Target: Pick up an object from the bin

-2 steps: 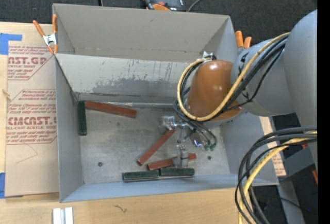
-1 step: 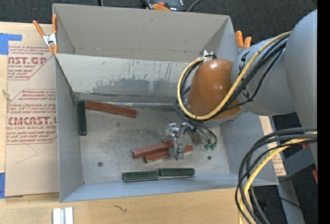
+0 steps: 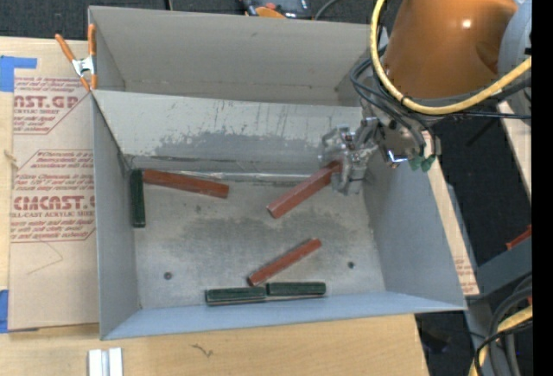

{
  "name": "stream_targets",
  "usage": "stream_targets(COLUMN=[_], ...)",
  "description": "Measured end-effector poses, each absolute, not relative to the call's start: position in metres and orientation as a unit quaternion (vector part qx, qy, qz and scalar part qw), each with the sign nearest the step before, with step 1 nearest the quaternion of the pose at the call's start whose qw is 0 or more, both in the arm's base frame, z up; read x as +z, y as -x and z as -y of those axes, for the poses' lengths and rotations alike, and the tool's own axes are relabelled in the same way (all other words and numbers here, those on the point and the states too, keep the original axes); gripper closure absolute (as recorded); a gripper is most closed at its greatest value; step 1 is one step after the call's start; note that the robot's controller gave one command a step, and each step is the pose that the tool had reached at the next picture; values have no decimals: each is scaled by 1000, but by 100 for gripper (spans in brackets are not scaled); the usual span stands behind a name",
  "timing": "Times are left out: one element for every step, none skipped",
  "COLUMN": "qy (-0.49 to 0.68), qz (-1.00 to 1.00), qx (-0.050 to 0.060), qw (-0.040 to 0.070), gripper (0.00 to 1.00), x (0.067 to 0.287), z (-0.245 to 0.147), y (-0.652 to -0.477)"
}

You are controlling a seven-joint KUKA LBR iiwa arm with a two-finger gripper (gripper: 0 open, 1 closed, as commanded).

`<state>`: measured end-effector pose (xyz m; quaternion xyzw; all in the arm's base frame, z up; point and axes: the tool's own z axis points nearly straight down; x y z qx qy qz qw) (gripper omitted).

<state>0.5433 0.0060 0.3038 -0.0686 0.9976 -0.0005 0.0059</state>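
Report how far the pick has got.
Done: the pincer is down inside the bin, at the upper end of a slanting red bar near the right wall. In hand: the grasp of that bar; whether it is gripped cannot be told. Left: lifting it out of the bin. Two other red bars and three green bars lie on the floor.

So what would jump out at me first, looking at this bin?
The big orange dome on the robot's arm, upper right, catches the eye first. Below it the gripper sits at the upper end of a slanting red-brown bar by the right wall of the bin. Two dark green bars lie end to end along the front wall.
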Motion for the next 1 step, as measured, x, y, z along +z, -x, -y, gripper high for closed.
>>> stream_targets(qy=[109], qz=[-994], qx=[0], qw=[2], gripper=[100], x=[298], z=[-17], y=[-570])
